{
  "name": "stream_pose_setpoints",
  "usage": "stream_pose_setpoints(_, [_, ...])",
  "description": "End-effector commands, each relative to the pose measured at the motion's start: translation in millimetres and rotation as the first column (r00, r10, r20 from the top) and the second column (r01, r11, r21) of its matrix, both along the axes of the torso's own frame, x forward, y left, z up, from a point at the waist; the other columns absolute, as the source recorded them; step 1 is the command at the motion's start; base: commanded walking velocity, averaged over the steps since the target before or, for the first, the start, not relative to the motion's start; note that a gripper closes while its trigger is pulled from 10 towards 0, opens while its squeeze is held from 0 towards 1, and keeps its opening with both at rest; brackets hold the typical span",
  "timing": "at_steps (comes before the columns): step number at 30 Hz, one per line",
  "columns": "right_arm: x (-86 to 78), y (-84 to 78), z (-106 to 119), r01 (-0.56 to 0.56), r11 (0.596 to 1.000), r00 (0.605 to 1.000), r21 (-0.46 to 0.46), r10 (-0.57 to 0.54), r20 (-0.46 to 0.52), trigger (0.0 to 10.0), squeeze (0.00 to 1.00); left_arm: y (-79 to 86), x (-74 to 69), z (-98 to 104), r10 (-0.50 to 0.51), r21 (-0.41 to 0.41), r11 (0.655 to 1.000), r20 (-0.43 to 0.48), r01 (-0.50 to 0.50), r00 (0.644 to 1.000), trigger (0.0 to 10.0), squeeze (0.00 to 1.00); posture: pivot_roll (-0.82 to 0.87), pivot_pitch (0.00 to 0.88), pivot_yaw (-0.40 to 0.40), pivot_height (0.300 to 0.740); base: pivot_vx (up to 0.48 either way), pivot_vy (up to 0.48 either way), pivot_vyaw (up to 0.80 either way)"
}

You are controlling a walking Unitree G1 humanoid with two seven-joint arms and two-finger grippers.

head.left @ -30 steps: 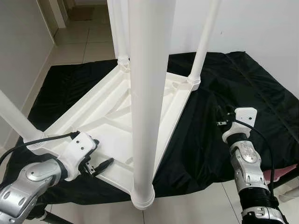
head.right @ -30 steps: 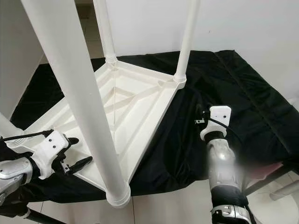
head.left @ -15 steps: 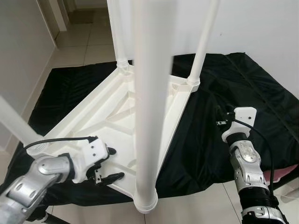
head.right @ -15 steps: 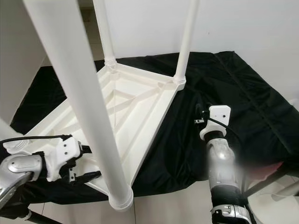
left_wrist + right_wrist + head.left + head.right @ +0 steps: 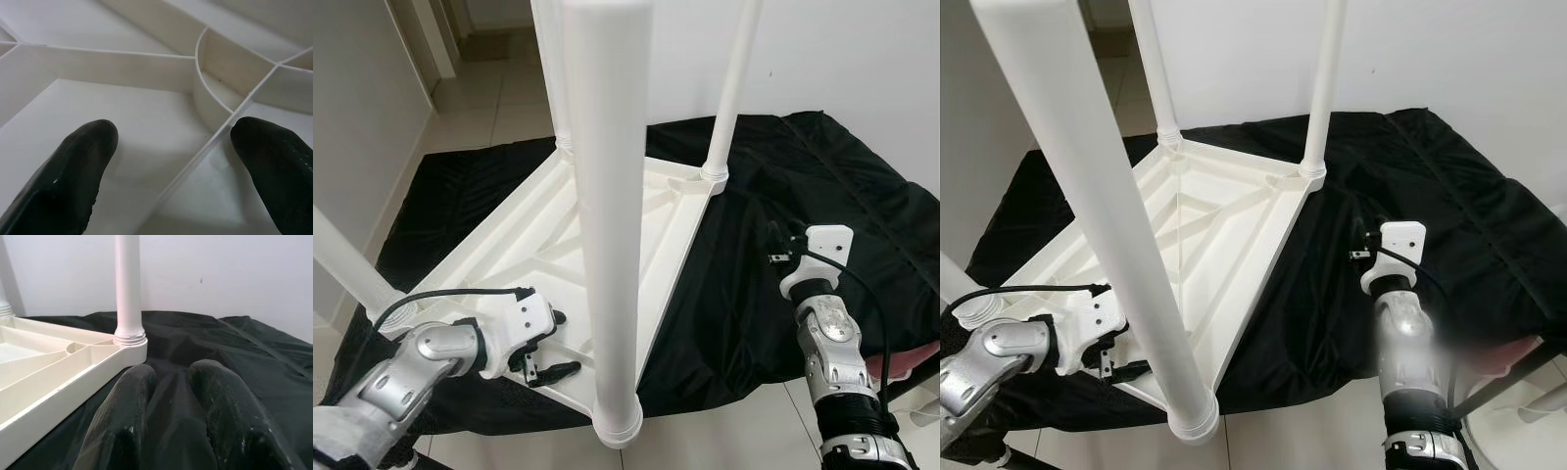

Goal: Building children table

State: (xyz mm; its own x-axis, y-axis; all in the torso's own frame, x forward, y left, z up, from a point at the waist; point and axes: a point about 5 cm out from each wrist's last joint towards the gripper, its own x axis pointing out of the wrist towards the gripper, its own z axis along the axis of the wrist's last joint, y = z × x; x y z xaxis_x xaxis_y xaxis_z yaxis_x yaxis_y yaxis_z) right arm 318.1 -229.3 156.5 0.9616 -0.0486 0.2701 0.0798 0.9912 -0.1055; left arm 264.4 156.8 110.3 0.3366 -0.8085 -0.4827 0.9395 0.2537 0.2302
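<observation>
A white plastic children's table lies upside down on a black cloth, its ribbed underside (image 5: 538, 245) facing up. Several white legs stand up from its corners: the near leg (image 5: 607, 245) right before me, a far right one (image 5: 729, 88) and a left one (image 5: 342, 259). My left gripper (image 5: 558, 345) is open at the tabletop's front edge, just left of the near leg. Its fingers (image 5: 73, 171) straddle a thin rib above the underside. My right gripper (image 5: 171, 396) is slightly open, low over the cloth to the right of the table, pointing at the far right leg's socket (image 5: 129, 340).
The black cloth (image 5: 862, 196) spreads wide to the right and behind the table. White walls stand at the left (image 5: 352, 98) and the back right. Tiled floor (image 5: 499, 88) leads off into a hallway behind. A pink thing (image 5: 911, 357) lies at the right edge.
My left gripper has slid right along the tabletop's front edge toward the near leg and reached over the ribs. The right arm has stayed put. The camera has shifted slightly.
</observation>
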Motion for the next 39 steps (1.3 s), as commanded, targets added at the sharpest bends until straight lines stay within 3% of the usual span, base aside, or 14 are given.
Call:
stream_pose_setpoints(1, [-1.9, 2.3, -4, 0.0, 1.0, 1.0, 0.005, 0.0, -0.013, 10.0, 0.0, 1.9, -7.4, -11, -0.091, 0.049, 0.994, -0.092, 0.095, 0.992, 6.4, 0.0, -0.04, 0.018, 0.083, 0.74, 0.0, 0.0, 0.0])
stream_pose_setpoints(2, [-2.1, 2.1, -3, 0.001, 1.0, 1.0, 0.006, -0.001, -0.012, 10.0, 0.0, 1.5, -6.9, -12, -0.085, 0.045, 0.995, -0.091, 0.089, 0.992, 3.3, 0.0, -0.04, 0.017, 0.082, 0.74, 0.0, 0.0, 0.0])
stream_pose_setpoints(4, [-2.1, 2.0, -3, 0.001, 1.0, 1.0, 0.007, -0.001, -0.012, 10.0, 0.0, 1.4, -6.5, -12, -0.082, 0.042, 0.995, -0.091, 0.086, 0.992, 3.3, 0.0, -0.04, 0.017, 0.082, 0.74, 0.0, 0.0, 0.0])
stream_pose_setpoints(5, [-2.3, 1.6, -3, 0.002, 1.0, 1.0, 0.006, -0.002, -0.011, 10.0, 0.0, 1.3, -6.1, -12, -0.077, 0.039, 0.996, -0.092, 0.081, 0.993, 0.4, 0.0, -0.04, 0.017, 0.082, 0.74, 0.0, 0.0, 0.0])
stream_pose_setpoints(7, [-2.0, 1.1, -3, 0.003, 1.0, 1.0, 0.006, -0.003, -0.009, 10.0, 0.0, 1.4, -4.4, -12, -0.07, 0.034, 0.997, -0.089, 0.074, 0.994, 0.0, 0.0, -0.04, 0.014, 0.083, 0.74, 0.0, 0.0, 0.0])
stream_pose_setpoints(19, [-0.3, 3.6, -2, 0.002, 1.0, 1.0, 0.009, -0.002, -0.009, 10.0, 0.0, -7.1, 4.1, -6, -0.006, -0.05, 0.999, -0.047, 0.004, 0.999, 0.0, 0.0, -0.04, 0.012, 0.083, 0.74, 0.0, 0.0, 0.0])
stream_pose_setpoints(29, [-1.1, 0.9, -3, 0.02, 1.0, 1.0, 0.013, -0.02, -0.009, 10.0, 0.0, -33.2, 22.4, 6, 0.108, -0.193, 0.976, 0.019, -0.103, 0.994, 0.0, 0.0, -0.04, 0.017, 0.084, 0.74, 0.0, 0.0, 0.0])
stream_pose_setpoints(30, [-1.0, 1.2, -3, 0.023, 1.0, 1.0, 0.015, -0.023, -0.008, 10.0, 0.0, -45.0, 28.8, 12, 0.146, -0.241, 0.962, 0.043, -0.131, 0.988, 10.0, 0.0, -0.04, 0.017, 0.084, 0.74, 0.0, 0.0, 0.0])
stream_pose_setpoints(37, [-0.9, 2.1, -3, 0.025, 1.0, 1.0, 0.013, -0.025, -0.006, 10.0, 0.0, -53.1, 30.3, 18, 0.14, -0.286, 0.95, 0.034, -0.124, 0.99, 10.0, 0.0, -0.04, 0.02, 0.084, 0.74, 0.0, 0.0, 0.0])
stream_pose_setpoints(38, [-1.4, 2.5, -3, 0.024, 1.0, 1.0, 0.015, -0.024, -0.006, 10.0, 0.0, -53.9, 30.3, 20, 0.136, -0.303, 0.945, 0.026, -0.122, 0.99, 10.0, 1.0, -0.04, 0.022, 0.087, 0.74, 0.0, 0.0, 0.0])
stream_pose_setpoints(39, [-2.2, 2.9, -3, 0.022, 1.0, 1.0, 0.014, -0.022, -0.006, 10.0, 0.0, -53.7, 30.8, 23, 0.136, -0.311, 0.943, 0.029, -0.12, 0.99, 10.0, 1.0, -0.04, 0.022, 0.087, 0.74, 0.0, 0.0, 0.0])
